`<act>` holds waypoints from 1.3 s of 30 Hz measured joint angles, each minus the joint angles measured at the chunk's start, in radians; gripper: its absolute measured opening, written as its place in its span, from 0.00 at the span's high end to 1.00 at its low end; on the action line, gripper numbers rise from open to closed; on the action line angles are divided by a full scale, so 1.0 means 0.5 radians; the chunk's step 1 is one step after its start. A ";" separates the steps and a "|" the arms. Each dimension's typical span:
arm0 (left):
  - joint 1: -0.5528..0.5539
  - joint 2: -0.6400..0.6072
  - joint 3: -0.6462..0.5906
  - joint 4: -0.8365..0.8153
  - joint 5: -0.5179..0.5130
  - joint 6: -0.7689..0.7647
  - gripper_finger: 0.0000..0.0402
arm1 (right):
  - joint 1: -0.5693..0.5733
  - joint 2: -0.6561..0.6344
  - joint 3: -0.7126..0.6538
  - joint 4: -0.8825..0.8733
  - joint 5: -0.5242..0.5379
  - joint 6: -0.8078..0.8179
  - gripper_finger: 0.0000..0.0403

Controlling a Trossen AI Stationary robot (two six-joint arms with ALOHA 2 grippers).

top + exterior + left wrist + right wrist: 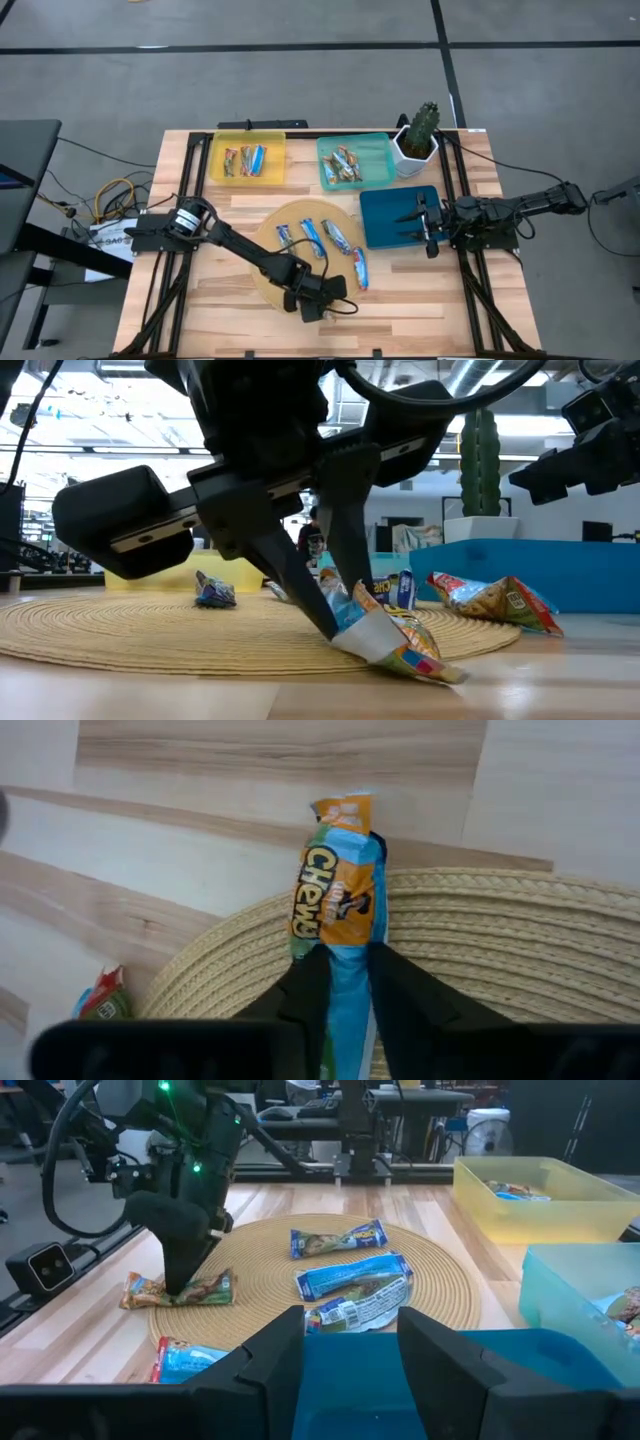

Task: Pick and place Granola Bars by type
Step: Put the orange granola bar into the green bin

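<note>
My left gripper (318, 298) is down at the near edge of the round woven mat (300, 262), shut on an orange-and-blue granola bar (335, 895). This bar lies across the mat's rim. Three blue-and-white bars (312, 235) lie on the mat, and another bar (360, 268) lies at its right edge. More bars fill the yellow tray (248, 160) and the teal tray (345, 165). My right gripper (350, 1330) hovers open over the blue tray (395, 215), touching nothing. My left gripper pinches the orange-and-blue bar between its two fingers (305, 985), one on each long side (345, 945), about mid-length. The fingers come from above, slanting down (345, 618). The bar's free end (425, 663) rests on the wood just past the mat's rim; the pinched part is slightly raised.
A cactus in a white pot (420, 140) stands at the far right, behind the blue tray. The three trays line the far half of the table. Bare wood (420, 300) lies near and right of the mat. Cables lie off the table's left side.
</note>
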 joint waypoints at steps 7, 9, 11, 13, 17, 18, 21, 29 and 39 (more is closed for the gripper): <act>-0.011 0.001 0.002 0.025 -0.084 -0.060 0.99 | 0.000 -0.001 0.000 0.001 0.000 -0.001 0.62; -0.011 0.003 0.002 0.025 -0.091 -0.081 0.99 | 0.000 0.000 0.000 0.000 0.000 0.000 0.62; -0.011 0.003 0.002 0.024 -0.097 -0.091 0.99 | 0.000 0.000 0.000 0.000 0.000 -0.001 0.62; -0.012 0.004 0.002 0.024 -0.102 -0.115 1.00 | 0.000 -0.001 0.000 0.001 -0.001 0.000 0.62; -0.025 0.005 0.002 0.026 -0.173 -0.150 1.00 | 0.000 0.000 0.000 0.000 0.000 0.000 0.62; -0.029 0.005 0.002 0.028 -0.198 -0.153 1.00 | 0.000 0.000 0.000 0.001 -0.001 0.000 0.62; -0.039 0.005 0.002 0.036 -0.265 -0.154 1.00 | 0.000 0.000 0.000 0.001 0.000 0.000 0.62; -0.050 0.001 0.054 -0.045 -0.357 -0.227 1.00 | 0.000 -0.001 0.000 0.001 0.000 -0.001 0.62; -0.050 -0.011 0.059 -0.084 -0.450 -0.260 1.00 | 0.000 0.000 0.000 0.001 0.000 0.000 0.62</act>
